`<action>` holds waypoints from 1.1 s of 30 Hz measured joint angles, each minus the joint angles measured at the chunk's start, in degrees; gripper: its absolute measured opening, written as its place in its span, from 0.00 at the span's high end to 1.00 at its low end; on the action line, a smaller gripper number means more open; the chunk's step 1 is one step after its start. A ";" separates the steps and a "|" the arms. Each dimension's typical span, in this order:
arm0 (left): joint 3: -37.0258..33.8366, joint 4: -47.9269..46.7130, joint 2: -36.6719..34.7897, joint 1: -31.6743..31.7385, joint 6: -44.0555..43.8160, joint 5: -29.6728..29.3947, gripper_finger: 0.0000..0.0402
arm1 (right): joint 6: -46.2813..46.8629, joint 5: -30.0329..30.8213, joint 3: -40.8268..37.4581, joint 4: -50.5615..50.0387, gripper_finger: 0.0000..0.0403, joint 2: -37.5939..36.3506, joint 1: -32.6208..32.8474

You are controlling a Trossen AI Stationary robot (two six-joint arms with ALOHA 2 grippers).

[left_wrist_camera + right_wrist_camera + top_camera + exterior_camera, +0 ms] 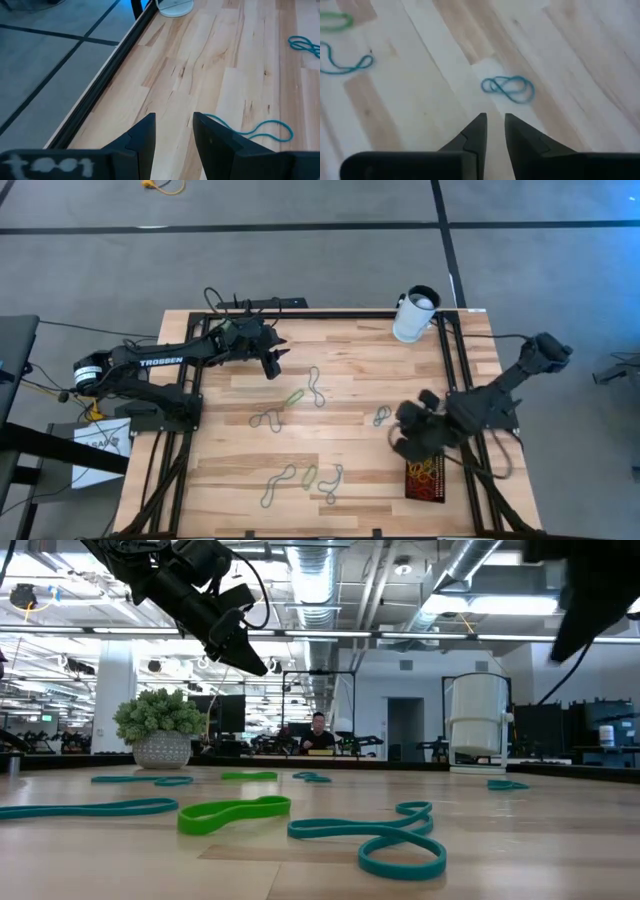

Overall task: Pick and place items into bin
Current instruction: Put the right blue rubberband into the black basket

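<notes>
Several rubber-band loops lie flat on the wooden table: a teal one [381,416], a green one [295,397], another teal one [315,387], and more near the front [310,476]. The black bin [425,493] sits at the table's near right and holds red and yellow bands [424,472]. My right gripper [405,442] hovers just left of the bin, slightly open and empty; in its wrist view [495,122] the teal band [508,88] lies ahead of it. My left gripper [272,365] hangs open above the far left [174,125], with a teal band [260,131] beside it.
A white cup [415,315] stands at the far right corner [478,720]. Black frame rails run along the table's edges [455,380]. The low view shows a potted green plant [160,730] and a person [318,730] in the room beyond. Bare wood lies between the bands.
</notes>
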 joint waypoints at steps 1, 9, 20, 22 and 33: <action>0.00 0.02 0.00 0.00 0.13 0.00 0.70 | -3.56 -1.45 -1.20 2.70 0.84 0.42 -2.19; 0.00 -0.08 0.00 0.00 1.29 0.00 0.70 | -23.49 -11.74 -5.84 14.38 0.84 2.64 -18.65; 0.00 -1.32 0.00 -0.01 2.54 0.00 0.70 | -30.76 -14.53 -5.99 19.28 0.84 3.42 -27.73; 0.00 -1.34 0.00 0.00 2.58 0.00 0.70 | -31.69 -16.05 -5.99 19.17 0.84 3.42 -27.77; 0.00 -1.99 0.00 0.00 2.55 0.02 0.70 | -33.20 -26.52 -7.93 21.93 0.84 13.98 -27.60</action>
